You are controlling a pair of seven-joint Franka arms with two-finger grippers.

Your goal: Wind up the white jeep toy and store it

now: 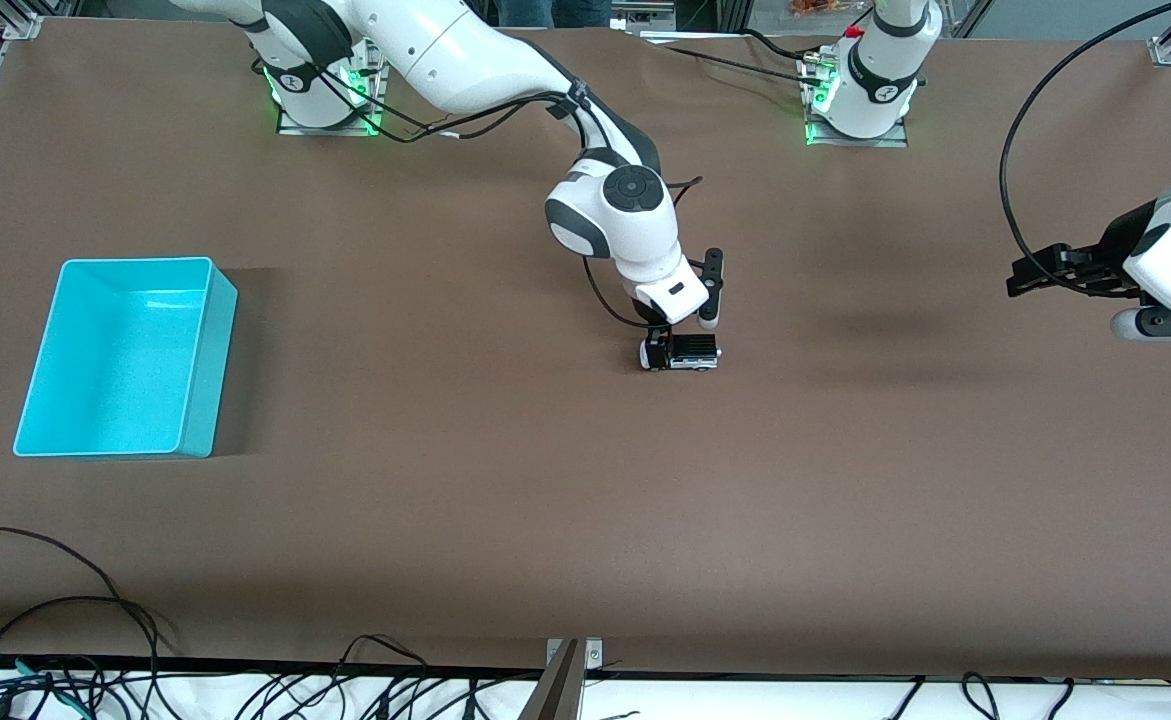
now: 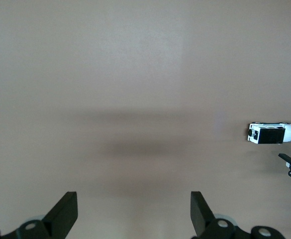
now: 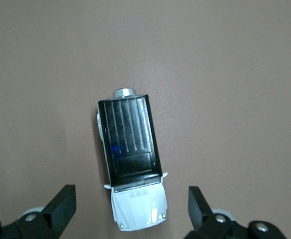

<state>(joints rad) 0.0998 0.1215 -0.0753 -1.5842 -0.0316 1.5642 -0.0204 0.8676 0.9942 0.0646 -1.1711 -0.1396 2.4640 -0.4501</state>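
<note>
White jeep toy [image 1: 686, 352] on table under wide right hand [image 1: 683, 338], outside cyan bin [image 1: 125, 357]; left hand [image 1: 1037, 272] wide.

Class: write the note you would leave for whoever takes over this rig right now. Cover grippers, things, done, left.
Right gripper: open, just above the white jeep toy, fingers either side, not gripping.
Left gripper: open, waiting over bare table at its own end.
Jeep: on its wheels, mid-table.
Cyan bin: at the right arm's end, nothing in it.
Done: approach only.
Left: grasp, wind, put in bin.
</note>
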